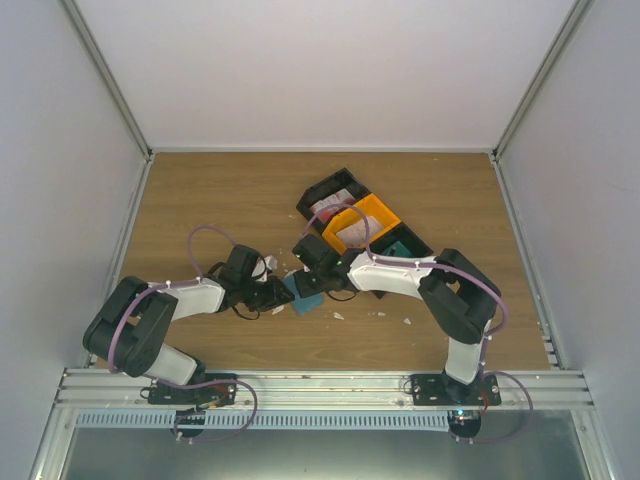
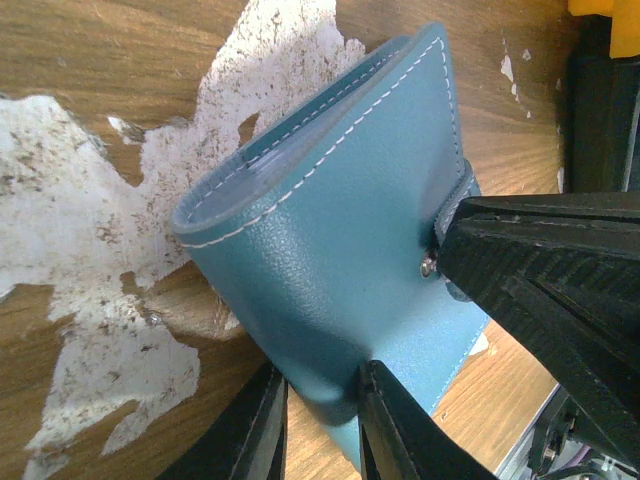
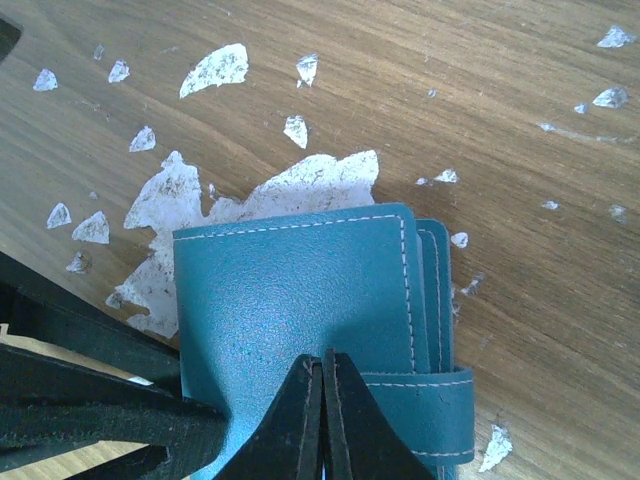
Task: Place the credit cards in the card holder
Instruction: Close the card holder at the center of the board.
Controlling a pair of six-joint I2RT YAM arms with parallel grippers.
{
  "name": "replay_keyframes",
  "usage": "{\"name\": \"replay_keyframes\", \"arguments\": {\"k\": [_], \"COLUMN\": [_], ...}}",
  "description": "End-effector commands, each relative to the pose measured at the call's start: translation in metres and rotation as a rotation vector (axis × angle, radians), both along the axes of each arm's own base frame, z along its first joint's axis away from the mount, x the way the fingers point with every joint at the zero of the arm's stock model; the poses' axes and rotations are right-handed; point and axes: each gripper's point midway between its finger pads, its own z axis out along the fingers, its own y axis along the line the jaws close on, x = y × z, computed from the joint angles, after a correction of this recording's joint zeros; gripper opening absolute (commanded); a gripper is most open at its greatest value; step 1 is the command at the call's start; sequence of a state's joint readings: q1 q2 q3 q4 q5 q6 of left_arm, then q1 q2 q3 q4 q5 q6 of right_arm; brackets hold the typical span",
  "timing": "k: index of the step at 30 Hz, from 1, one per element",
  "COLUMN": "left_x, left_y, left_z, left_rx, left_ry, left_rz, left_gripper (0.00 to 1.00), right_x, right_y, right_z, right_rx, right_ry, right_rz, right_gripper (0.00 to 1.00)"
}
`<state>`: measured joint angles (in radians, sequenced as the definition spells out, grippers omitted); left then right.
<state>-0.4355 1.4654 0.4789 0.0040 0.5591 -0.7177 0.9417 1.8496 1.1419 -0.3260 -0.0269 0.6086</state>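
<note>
L gripper [image 2: 322, 415] clamped on near edge of blue card holder [image 2: 330, 260]. R gripper [image 3: 322, 390] jaws nearly together, pinching its strap [image 3: 425, 405]. Holder sits over white scuffed patch [image 3: 300, 185] on wood table [image 3: 530, 130], near tray [image 1: 325, 187] w/ cards [image 1: 352, 232].

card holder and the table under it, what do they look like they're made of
Card holder: teal leather or imitation leather, judging by the pebbled matte grain, white edge stitching and small metal stud. Table: wood-grain surface, probably a thin laminate or veneer, since white patches show where it has flaked off.
</note>
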Motion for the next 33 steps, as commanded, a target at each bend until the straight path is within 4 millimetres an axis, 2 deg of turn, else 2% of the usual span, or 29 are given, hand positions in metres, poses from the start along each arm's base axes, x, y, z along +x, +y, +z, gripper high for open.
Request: {"name": "replay_keyframes", "arguments": {"k": [1, 7, 12, 17, 23, 31, 33], "left_x": [0.006, 0.005, 0.006, 0.006, 0.006, 0.005, 0.005], "left_y": [0.003, 0.004, 0.004, 0.004, 0.004, 0.006, 0.006], "left_z": [-0.006, -0.007, -0.006, -0.006, -0.006, -0.01, -0.011], "left_rx": [0.021, 0.026, 0.024, 0.026, 0.029, 0.037, 0.04], "left_ry": [-0.026, -0.023, -0.026, -0.024, -0.023, -0.013, -0.008], "left_rz": [0.004, 0.007, 0.009, 0.009, 0.009, 0.014, 0.014], "left_gripper": [0.23, 0.23, 0.23, 0.23, 0.23, 0.22, 0.22], "right_x": [-0.024, -0.028, -0.031, -0.034, -0.04, -0.058, -0.065], "right_y": [0.001, 0.001, -0.003, -0.017, -0.03, -0.045, -0.052], "right_z": [-0.027, -0.029, -0.04, -0.055, -0.063, -0.076, -0.085], "right_rx": [-0.025, -0.03, -0.058, -0.086, -0.079, -0.022, -0.028], "right_ry": [0.101, 0.124, 0.144, 0.166, 0.182, 0.211, 0.226], "right_rz": [0.081, 0.1, 0.091, 0.057, 0.032, 0.026, 0.036], "right_gripper": [0.0, 0.01, 0.01, 0.01, 0.0, 0.01, 0.01]}}
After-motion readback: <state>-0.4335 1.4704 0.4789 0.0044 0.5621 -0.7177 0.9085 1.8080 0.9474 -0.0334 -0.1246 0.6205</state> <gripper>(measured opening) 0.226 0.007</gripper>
